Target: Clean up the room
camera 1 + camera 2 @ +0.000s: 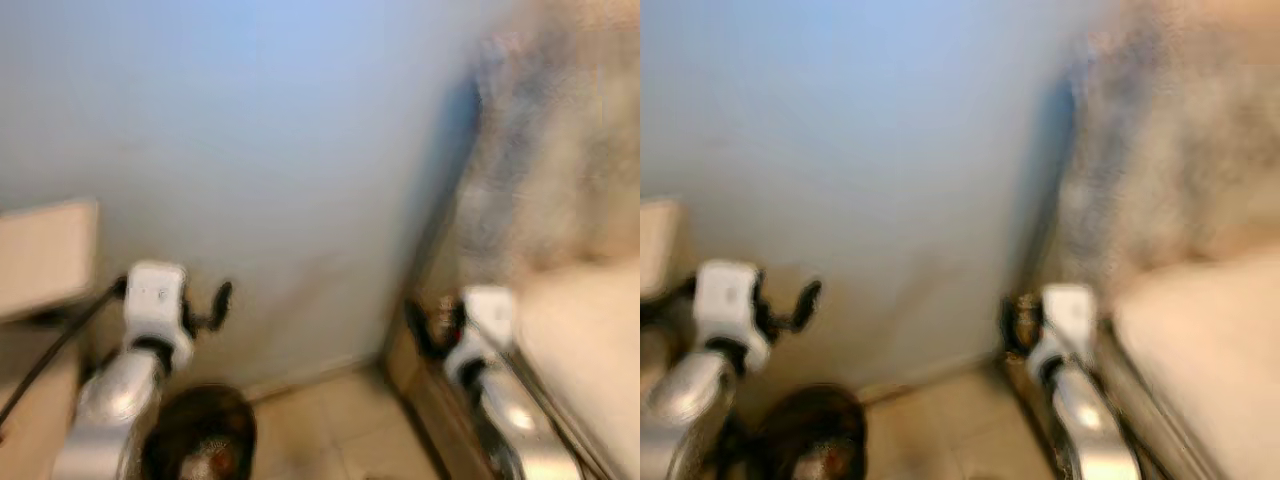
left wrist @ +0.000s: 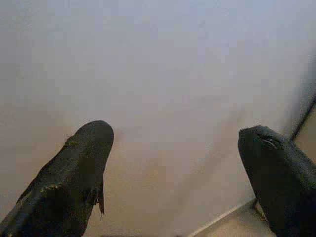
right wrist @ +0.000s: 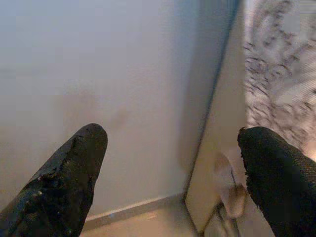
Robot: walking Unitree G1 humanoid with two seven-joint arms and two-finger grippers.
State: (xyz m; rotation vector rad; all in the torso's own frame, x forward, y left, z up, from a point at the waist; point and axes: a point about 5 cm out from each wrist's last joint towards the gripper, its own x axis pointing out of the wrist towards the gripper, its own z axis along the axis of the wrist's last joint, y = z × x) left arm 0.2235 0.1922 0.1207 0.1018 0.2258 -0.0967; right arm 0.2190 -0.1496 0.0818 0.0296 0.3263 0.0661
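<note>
Both pincers are spread and hold nothing: the left pincer (image 2: 173,163) at lower left, the right pincer (image 3: 170,168) at lower right, facing a bare wall (image 1: 300,150). Nothing to tidy can be made out; searching is judged underway, so turning away seems needed.

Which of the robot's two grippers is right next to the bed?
The right gripper: it hangs beside the bed's edge, near the patterned fabric. The left gripper is above the dark bin.

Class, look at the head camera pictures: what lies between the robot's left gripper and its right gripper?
Between the left gripper and right gripper, the left eye view shows bare pale wall and a strip of tiled floor below.
</note>
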